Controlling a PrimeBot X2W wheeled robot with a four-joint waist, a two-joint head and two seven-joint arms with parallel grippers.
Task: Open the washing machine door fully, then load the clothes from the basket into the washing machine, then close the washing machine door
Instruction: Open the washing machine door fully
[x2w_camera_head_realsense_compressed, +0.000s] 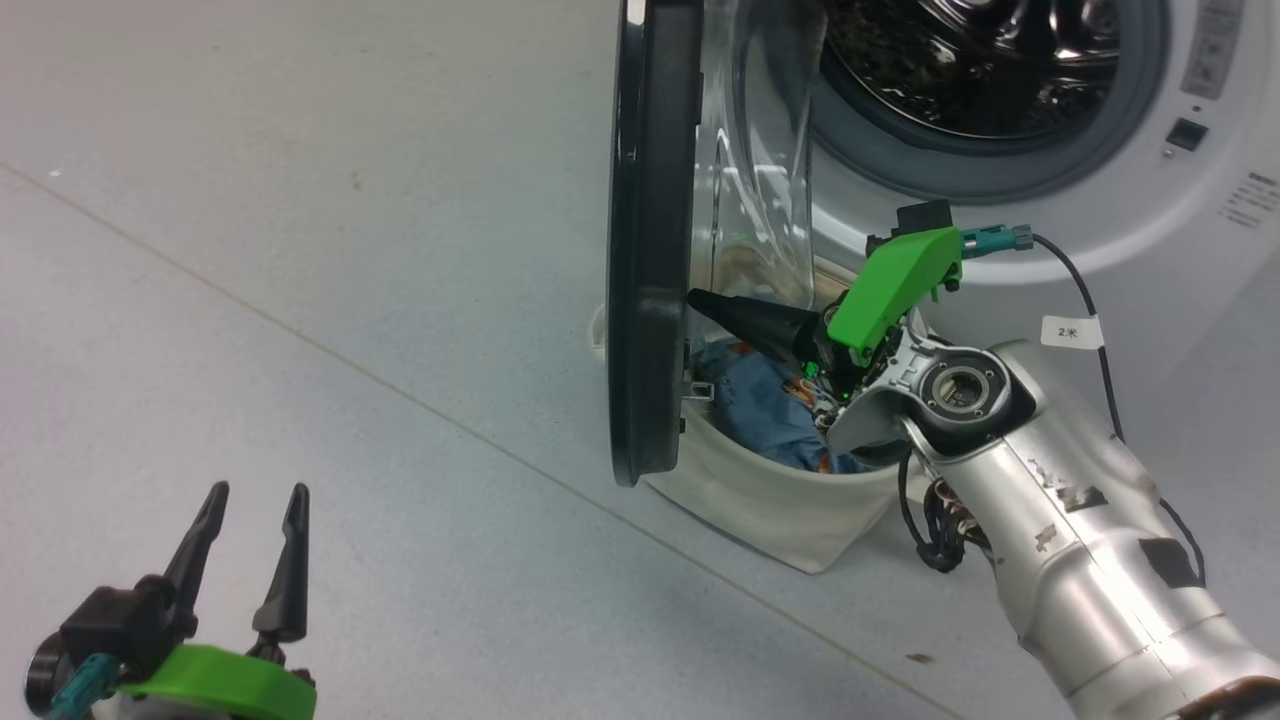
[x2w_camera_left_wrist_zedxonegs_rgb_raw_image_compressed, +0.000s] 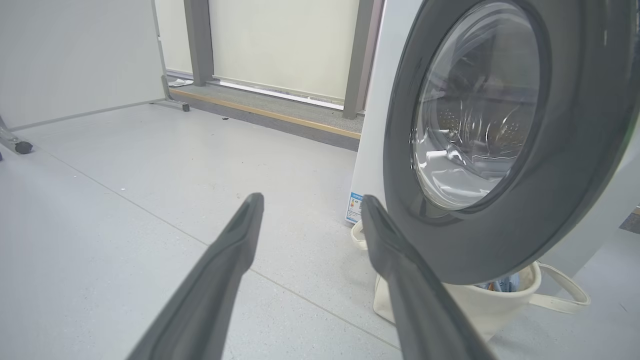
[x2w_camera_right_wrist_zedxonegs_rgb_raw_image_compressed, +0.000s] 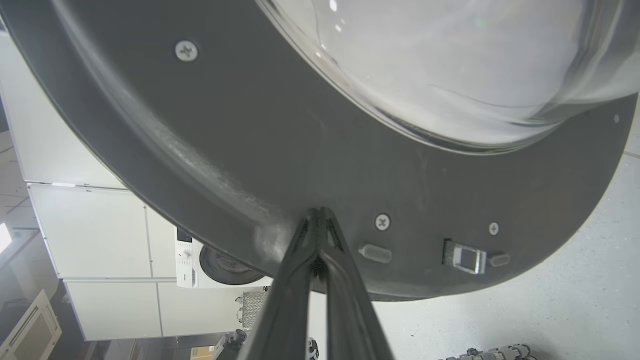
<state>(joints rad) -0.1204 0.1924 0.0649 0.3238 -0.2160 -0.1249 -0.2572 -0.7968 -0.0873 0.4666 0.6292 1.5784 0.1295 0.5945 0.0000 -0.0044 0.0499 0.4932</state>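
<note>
Touching washing machine door, inner face: right tool.

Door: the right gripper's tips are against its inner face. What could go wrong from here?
1. The shut right gripper only presses its tips on the door's smooth inner rim, gripping nothing; they could slide off, and the door might swing back.
2. The basket stands right beneath the door's lower edge, with the gripper reaching across it; pushing further may knock or drag it and spill the clothes.
</note>
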